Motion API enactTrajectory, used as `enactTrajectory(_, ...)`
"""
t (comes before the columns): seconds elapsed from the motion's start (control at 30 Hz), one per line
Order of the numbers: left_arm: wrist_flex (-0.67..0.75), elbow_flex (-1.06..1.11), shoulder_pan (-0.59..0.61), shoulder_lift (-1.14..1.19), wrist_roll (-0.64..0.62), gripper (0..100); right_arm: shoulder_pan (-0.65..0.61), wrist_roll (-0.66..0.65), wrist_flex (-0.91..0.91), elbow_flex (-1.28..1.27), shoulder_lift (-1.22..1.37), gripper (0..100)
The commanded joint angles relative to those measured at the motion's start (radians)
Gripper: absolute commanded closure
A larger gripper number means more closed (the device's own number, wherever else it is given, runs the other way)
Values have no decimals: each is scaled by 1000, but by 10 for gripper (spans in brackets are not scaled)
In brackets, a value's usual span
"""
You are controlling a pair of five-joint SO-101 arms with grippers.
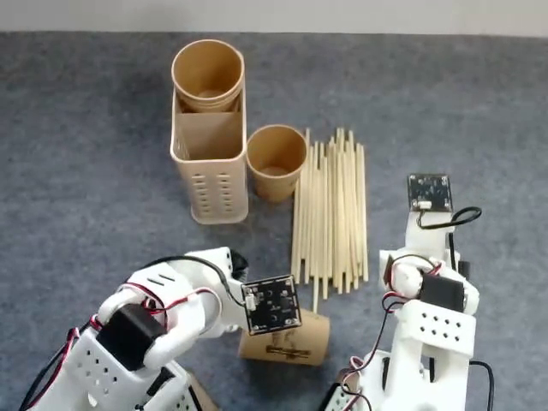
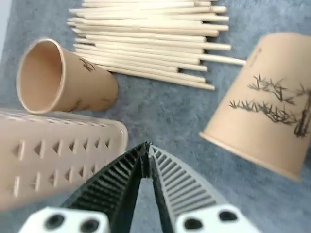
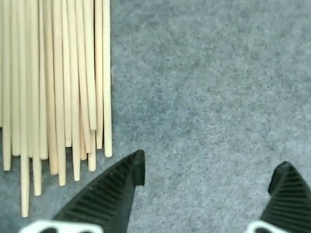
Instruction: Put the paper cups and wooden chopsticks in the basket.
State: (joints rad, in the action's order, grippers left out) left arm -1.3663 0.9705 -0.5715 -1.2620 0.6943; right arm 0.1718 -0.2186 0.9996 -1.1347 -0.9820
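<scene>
Stacked cups (image 1: 208,75): paper cups nested together, standing in the far compartment of the basket.
Upright cup (image 1: 276,160): a single paper cup on its base on the desk, just beside the basket's wall, with the chopsticks on its other side.
Fallen cup (image 1: 291,344): a paper cup lying on its side on the desk near my left arm, partly under that arm's camera board; it has a dark bamboo drawing on its wall.
Chopsticks (image 1: 330,214): wooden, lying flat on the desk in a loose, roughly parallel bundle between the upright cup and my right arm; one sticks out past the rest at the near end.
Basket (image 1: 211,184): a tall beige holder with rows of small cut-outs in its wall and a divider across its opening.
Left tool (image 2: 146,148): clenched, ribbed fingers pressed together with nothing between them, the tip over bare desk between the basket's wall and the fallen cup.
Right tool (image 3: 209,177): released, fingers spread wide and grasping nothing, over bare desk just beside the near ends of the chopsticks.
Desk (image 1: 86,128): covered in a grey, carpet-like cloth.
</scene>
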Motion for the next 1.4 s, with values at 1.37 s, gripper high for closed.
enactTrajectory(1.37,526,421,-271,2,164,997,-56,6,-13,-18,2,605)
